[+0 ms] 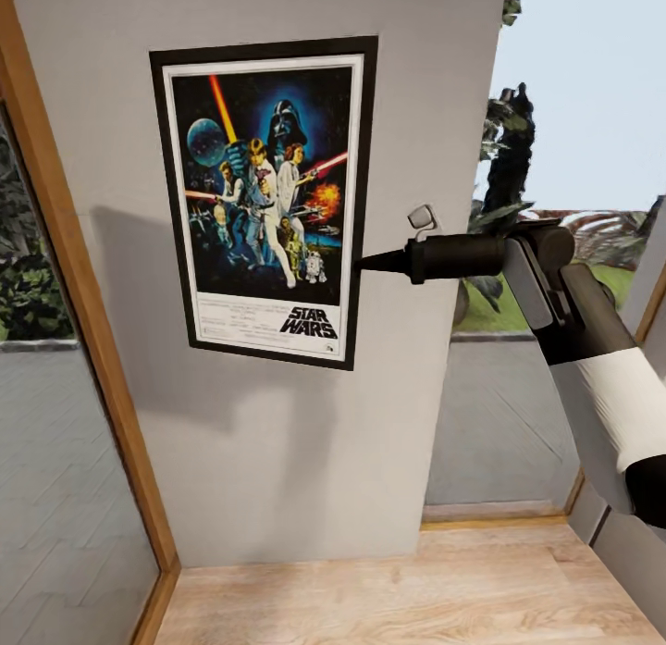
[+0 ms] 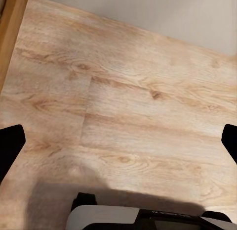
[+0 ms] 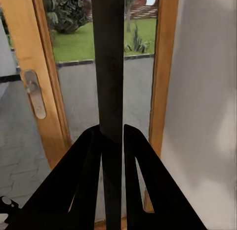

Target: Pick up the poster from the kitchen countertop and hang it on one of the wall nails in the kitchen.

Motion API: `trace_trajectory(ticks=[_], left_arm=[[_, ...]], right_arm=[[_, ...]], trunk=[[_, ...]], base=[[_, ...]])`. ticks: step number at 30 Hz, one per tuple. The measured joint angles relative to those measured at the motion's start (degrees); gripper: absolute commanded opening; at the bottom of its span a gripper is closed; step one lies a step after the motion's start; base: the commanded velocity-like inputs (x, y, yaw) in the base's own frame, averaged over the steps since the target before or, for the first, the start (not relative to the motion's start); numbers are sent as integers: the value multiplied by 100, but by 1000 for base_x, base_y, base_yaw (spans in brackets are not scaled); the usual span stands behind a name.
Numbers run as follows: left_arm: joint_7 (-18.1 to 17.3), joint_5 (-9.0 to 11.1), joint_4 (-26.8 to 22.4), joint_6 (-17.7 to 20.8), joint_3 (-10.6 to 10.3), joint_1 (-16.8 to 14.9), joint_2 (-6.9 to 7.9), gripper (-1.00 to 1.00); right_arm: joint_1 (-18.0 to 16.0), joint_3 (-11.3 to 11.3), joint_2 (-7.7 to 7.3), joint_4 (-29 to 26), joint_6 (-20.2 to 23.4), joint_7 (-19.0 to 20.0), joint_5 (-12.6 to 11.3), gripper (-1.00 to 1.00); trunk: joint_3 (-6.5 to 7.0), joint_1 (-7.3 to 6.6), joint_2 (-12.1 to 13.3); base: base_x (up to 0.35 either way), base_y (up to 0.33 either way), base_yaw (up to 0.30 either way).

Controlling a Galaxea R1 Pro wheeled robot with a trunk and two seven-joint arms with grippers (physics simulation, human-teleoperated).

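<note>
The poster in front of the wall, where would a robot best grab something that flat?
By its thin black frame edge, from the side. The poster is held clear of the grey wall, by the rim only. The right gripper pinches the right edge edge-on; the right wrist view shows its fingers closed either side.

Poster (image 1: 264, 201): black frame, white border, dark blue art with orange and red streaks. Wall (image 1: 277, 441): plain pale grey. Floor (image 2: 128, 116): light oak woodgrain. Right pincer (image 1: 370, 262): black.
</note>
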Motion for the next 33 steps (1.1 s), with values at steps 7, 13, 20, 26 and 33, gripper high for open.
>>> trace_trajectory(ticks=[7, 13, 20, 26, 33], left_arm=[[1, 0, 3, 0, 0, 0, 0, 100], [0, 0, 0, 0, 0, 0, 2, 100], [-1, 0, 1, 4, 0, 0, 0, 100], [-2, 0, 1, 4, 0, 0, 0, 100], [-1, 0, 3, 6, 0, 0, 0, 100]], right_arm=[[-3, -1, 6, -15, -2, 0, 1, -100], [-15, -1, 8, -27, 1, 0, -1, -100], [-17, -1, 7, -32, 0, 0, 0, -100], [-18, -1, 4, -32, 0, 0, 0, -100], [-18, -1, 4, -32, 0, 0, 0, -100]], trunk=[[0, 3, 1], [0, 2, 0], [0, 0, 0], [0, 0, 0], [0, 0, 0]], base=[[202, 0, 0], [79, 0, 0], [279, 0, 0], [329, 0, 0], [334, 0, 0]])
